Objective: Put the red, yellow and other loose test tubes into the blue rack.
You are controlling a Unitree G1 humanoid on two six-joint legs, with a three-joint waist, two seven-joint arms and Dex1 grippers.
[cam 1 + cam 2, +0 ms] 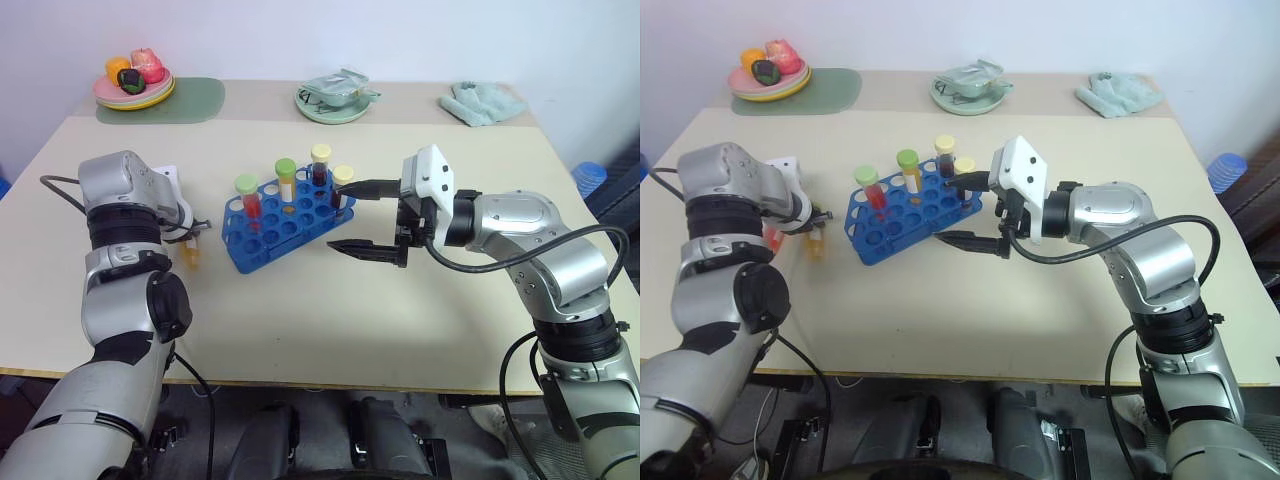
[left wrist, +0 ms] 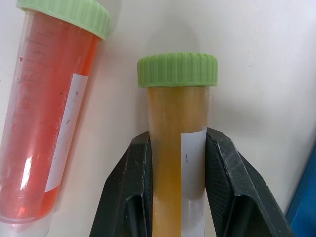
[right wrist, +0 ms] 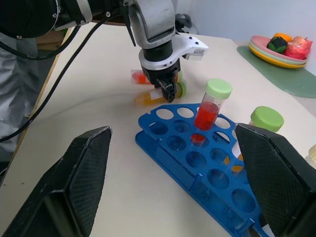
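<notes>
An orange-yellow test tube (image 2: 177, 148) with a green cap lies on the table just left of the blue rack (image 1: 280, 250). My left gripper (image 1: 190, 240) points down at it and is shut on its body. A red test tube (image 2: 44, 123) with a green cap lies loose right beside it on the table, also seen in the right wrist view (image 3: 138, 77). Several capped tubes stand upright in the rack, among them a red one (image 1: 247, 195) and a dark one (image 1: 320, 165). My right gripper (image 1: 338, 217) hovers open and empty at the rack's right end.
At the back left, a plate of fruit (image 1: 133, 88) rests on a green mat (image 1: 195, 102). A green plate with a packet (image 1: 333, 100) stands at back centre. A green cloth (image 1: 483, 103) lies at the back right. The table's near half in front of the rack is bare.
</notes>
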